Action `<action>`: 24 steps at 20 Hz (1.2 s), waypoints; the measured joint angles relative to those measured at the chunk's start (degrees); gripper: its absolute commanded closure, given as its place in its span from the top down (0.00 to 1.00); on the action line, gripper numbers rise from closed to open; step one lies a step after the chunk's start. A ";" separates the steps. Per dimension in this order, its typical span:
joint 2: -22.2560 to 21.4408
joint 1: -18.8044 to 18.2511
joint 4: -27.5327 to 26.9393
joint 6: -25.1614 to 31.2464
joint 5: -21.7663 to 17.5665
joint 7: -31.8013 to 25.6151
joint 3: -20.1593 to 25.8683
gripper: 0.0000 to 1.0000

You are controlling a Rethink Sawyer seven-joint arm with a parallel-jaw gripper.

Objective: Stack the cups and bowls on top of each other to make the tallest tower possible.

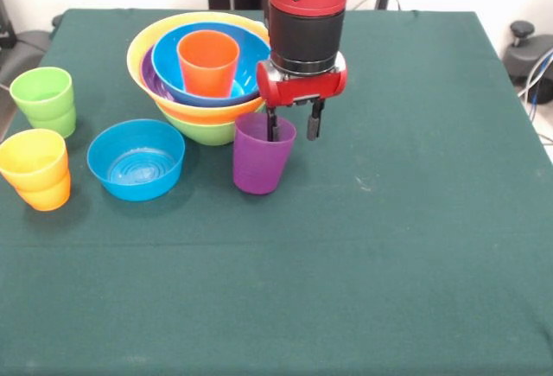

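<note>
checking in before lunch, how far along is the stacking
Partly done. The tower already nests lime green, yellow, purple and blue bowls with an orange cup on top. In hand: the gripper straddles the purple cup's rim, jaws apart, one inside and one outside. Left: the small blue bowl, the green cups and the yellow-orange cups.

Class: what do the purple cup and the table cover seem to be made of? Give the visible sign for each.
Purple cup: probably smooth, slightly translucent plastic, since one finger shows dimly through its wall. Table cover: likely matte green cloth or felt, with no shine and a few pale specks.
</note>
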 measured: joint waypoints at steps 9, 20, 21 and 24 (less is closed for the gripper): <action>-0.08 -2.09 0.41 -0.02 3.73 0.00 0.03 1.00; -0.11 -2.30 0.49 -0.02 4.42 0.00 0.03 1.00; -0.11 -2.30 0.49 -0.02 4.42 0.00 0.02 1.00; -0.11 -2.30 0.50 -0.02 4.42 0.00 0.02 1.00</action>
